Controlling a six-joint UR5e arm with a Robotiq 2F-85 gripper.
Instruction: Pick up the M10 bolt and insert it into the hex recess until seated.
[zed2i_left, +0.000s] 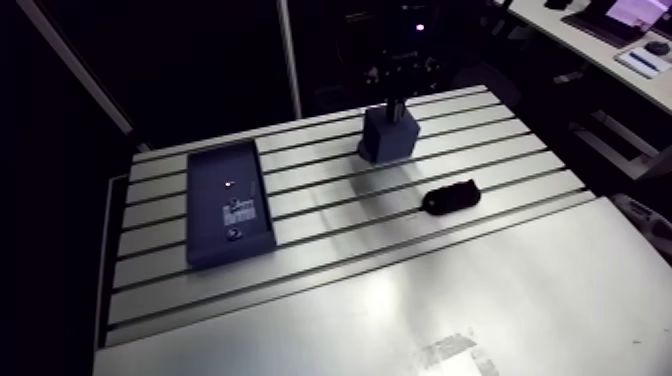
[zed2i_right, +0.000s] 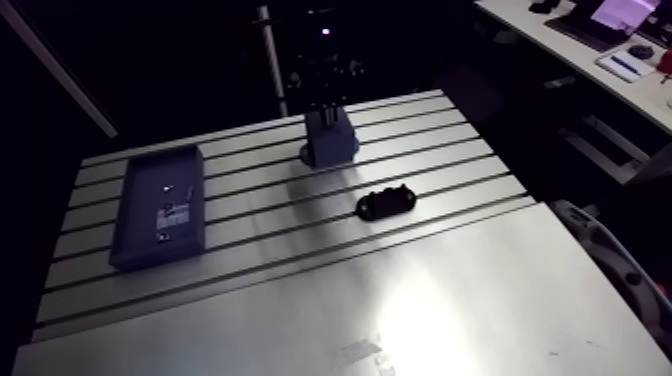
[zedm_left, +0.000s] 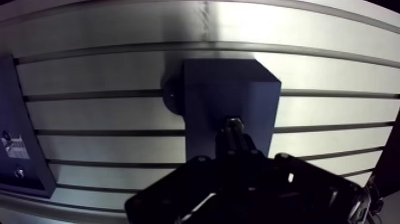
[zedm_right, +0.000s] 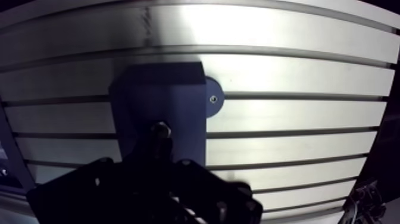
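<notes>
Gripper (zedm_left: 234, 140) is closed on the bolt (zedm_left: 233, 124), fingers nearly together. The bolt tip is at the top face of the blue block (zedm_left: 221, 89); can't tell if it's in the recess. The block stands on the bench (zedm_left: 89, 77). Black oval part (zed2i_left: 450, 197) lies near the block, blue tray (zed2i_left: 228, 206) well apart from it.

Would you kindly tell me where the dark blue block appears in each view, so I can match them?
Arm view: the dark blue block stands near the far edge of the table, to the right of the blue tray.
Wrist view: the block fills the middle, directly under the gripper.
Shared landmark: the blue tray, which also shows off to one side of the gripper in the wrist view.
</notes>
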